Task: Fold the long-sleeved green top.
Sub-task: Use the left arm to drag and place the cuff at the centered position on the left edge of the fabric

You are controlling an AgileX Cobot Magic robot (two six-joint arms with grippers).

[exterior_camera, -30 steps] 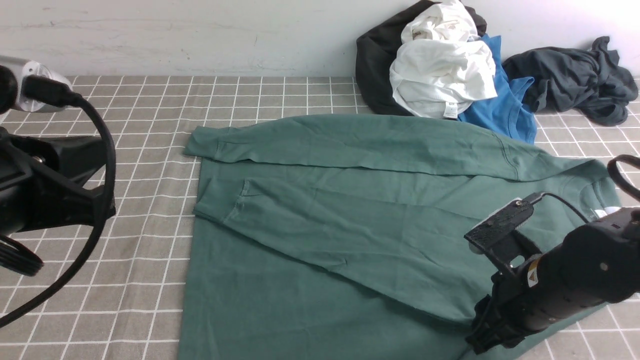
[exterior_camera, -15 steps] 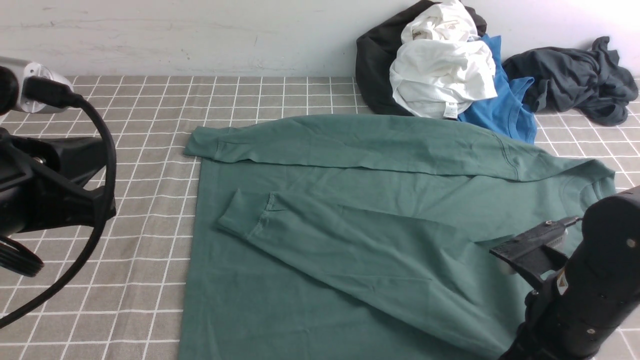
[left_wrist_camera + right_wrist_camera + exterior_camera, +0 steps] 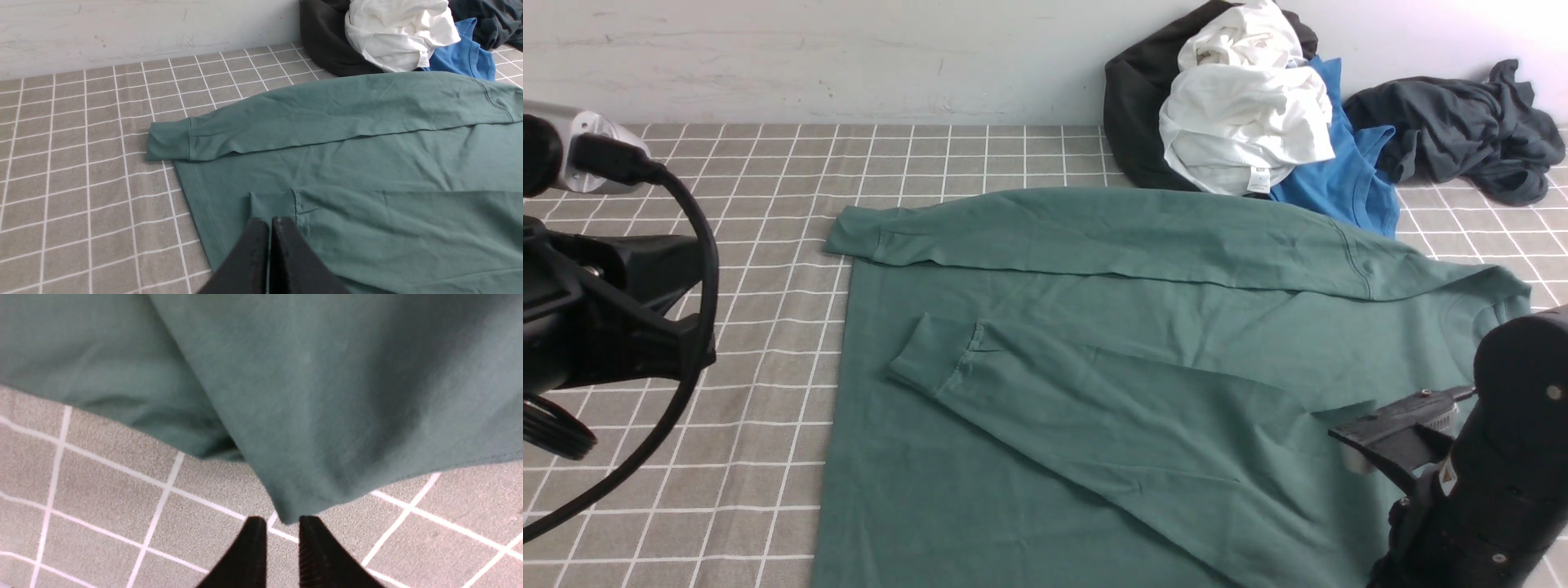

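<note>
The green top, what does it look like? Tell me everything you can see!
The green long-sleeved top is plain, soft-looking, dull green cloth, lying mostly flat on the grey checked tablecloth, neck toward the robot's right. Both sleeves are folded in: the far sleeve runs along the back edge, the near sleeve slants across the body, its cuff flat. A cloth corner sits at the right claw, whose fingers are nearly together. Its far edge touches the clothes pile.
</note>
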